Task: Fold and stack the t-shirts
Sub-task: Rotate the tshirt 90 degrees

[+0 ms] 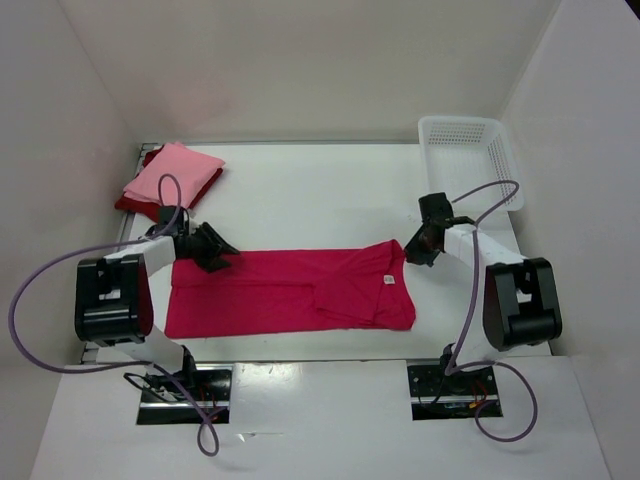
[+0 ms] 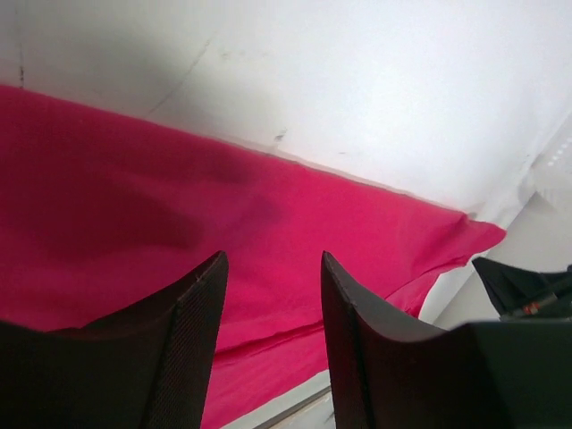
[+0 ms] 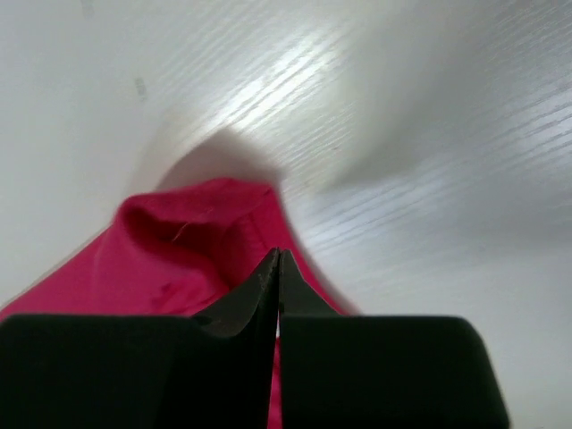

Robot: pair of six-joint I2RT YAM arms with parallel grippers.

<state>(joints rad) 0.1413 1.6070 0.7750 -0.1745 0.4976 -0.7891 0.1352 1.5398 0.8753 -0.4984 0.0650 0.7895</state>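
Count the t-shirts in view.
3. The crimson shirt is partly folded mid-table. The folded pink shirt is in the far-left corner, lying on the dark red shirt. More could hide under that stack.

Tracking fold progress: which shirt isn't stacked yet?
The crimson-magenta t-shirt, partly folded into a long strip at centre; the pink t-shirt lies folded on the dark red t-shirt, far left.

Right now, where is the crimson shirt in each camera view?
Top external: crimson shirt partly folded across the lower middle.
Left wrist: fills the left and centre, beyond the open left fingers.
Right wrist: lower left, bunched at the shut right fingers.
Shared landmark: the white table.
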